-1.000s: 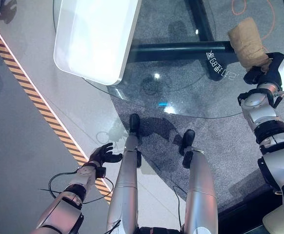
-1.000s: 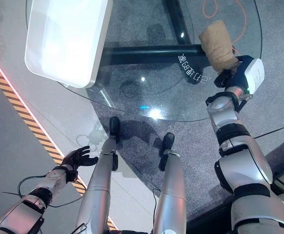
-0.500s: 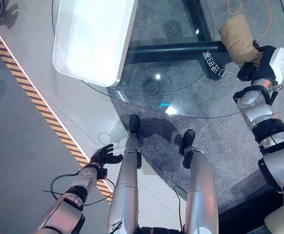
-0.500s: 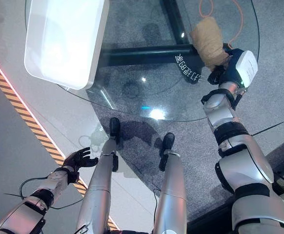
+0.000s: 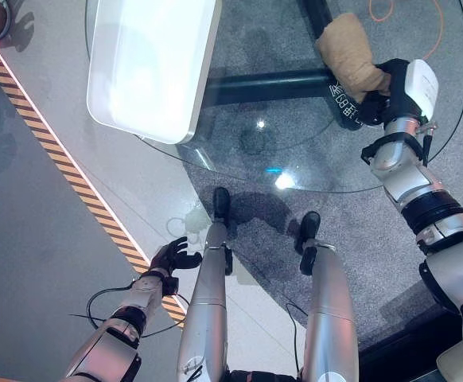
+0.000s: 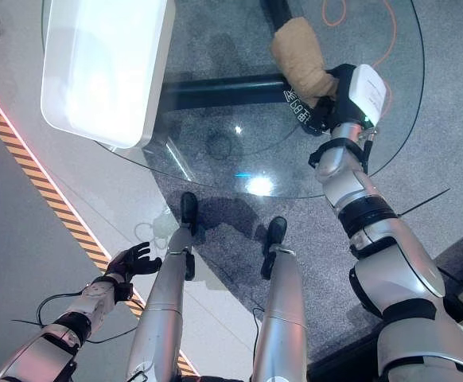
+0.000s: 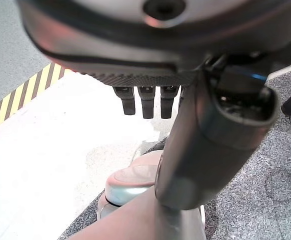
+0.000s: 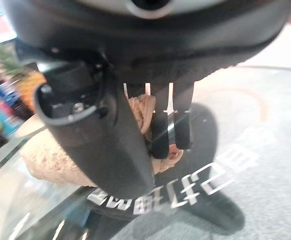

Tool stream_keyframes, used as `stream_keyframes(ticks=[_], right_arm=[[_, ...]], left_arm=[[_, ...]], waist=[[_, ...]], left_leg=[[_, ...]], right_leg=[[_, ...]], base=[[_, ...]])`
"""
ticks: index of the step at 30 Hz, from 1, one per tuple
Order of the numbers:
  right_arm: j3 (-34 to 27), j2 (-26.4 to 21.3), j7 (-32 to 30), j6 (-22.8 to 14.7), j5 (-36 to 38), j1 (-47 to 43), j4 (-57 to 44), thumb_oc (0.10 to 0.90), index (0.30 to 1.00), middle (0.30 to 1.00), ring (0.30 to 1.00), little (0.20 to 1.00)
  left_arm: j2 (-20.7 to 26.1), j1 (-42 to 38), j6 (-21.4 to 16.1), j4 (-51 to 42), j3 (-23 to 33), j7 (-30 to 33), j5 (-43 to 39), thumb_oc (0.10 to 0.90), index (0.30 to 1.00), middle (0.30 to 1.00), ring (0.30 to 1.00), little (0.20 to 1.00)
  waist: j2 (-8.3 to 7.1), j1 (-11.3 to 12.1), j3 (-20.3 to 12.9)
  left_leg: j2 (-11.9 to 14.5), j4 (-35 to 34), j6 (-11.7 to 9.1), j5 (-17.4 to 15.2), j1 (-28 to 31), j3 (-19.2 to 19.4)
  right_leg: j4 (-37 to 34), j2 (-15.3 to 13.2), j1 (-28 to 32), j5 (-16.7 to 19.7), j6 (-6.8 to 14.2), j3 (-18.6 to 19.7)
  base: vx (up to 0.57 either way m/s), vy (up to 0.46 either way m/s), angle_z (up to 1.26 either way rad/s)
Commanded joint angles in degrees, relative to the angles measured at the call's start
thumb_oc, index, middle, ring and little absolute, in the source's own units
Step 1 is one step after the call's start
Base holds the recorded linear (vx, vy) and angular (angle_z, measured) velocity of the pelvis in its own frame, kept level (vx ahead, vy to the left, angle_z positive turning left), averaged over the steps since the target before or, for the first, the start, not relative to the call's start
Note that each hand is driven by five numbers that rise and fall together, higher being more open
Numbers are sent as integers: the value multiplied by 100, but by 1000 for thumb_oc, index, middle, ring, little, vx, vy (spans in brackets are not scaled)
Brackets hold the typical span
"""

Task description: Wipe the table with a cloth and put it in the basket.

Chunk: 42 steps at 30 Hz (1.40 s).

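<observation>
Our right hand (image 5: 375,91) sits at the upper right of the left eye view, fingers curled on the tan cloth (image 5: 345,52) on the glass table (image 5: 295,159). We think wiping is under way and the basket step is left. At upper left, the white basket (image 5: 148,72) looks bare inside. Our left hand (image 5: 174,256) hangs loose at lower left. Up close, our right wrist view shows fingers (image 8: 168,127) pinching cloth.

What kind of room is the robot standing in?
Probably a showroom or a lab hall, not a home. There is a round glass table on grey carpet, a smooth floor with a yellow-and-black warning stripe, and a big white open basket on the table.
</observation>
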Motion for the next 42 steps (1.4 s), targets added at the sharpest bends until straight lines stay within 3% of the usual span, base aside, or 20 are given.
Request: stream_keyframes(ticks=[1, 15, 42], right_arm=[[424, 231, 473, -471, -422, -354, -660, 100, 300, 300, 300, 200], [810, 390, 1422, -652, -906, 35, -1040, 100, 300, 300, 300, 200], [1019, 554, 2262, -891, -1221, 567, -1735, 100, 300, 300, 300, 200]], left_arm=[[-172, 297, -18, 23, -88, 12, 186, 800, 900, 900, 900, 900], [-198, 270, 34, -42, -65, 77, 225, 800, 900, 900, 900, 900], [-228, 179, 47, -40, 73, 119, 248, 800, 900, 900, 900, 900]], waist=[[25, 175, -79], [3, 161, -79], [-43, 71, -79]], left_leg=[[-199, 1062, 354, -937, -36, 165], [-204, 1007, 340, -877, -20, 182], [-189, 913, 304, -773, -2, 210]], right_leg=[[-1088, -103, 168, 957, 133, -82], [-1126, -138, 179, 990, 151, -108], [-1204, -137, 159, 1060, 182, -71]], base=[[0, 0, 0], [0, 0, 0], [0, 0, 0]])
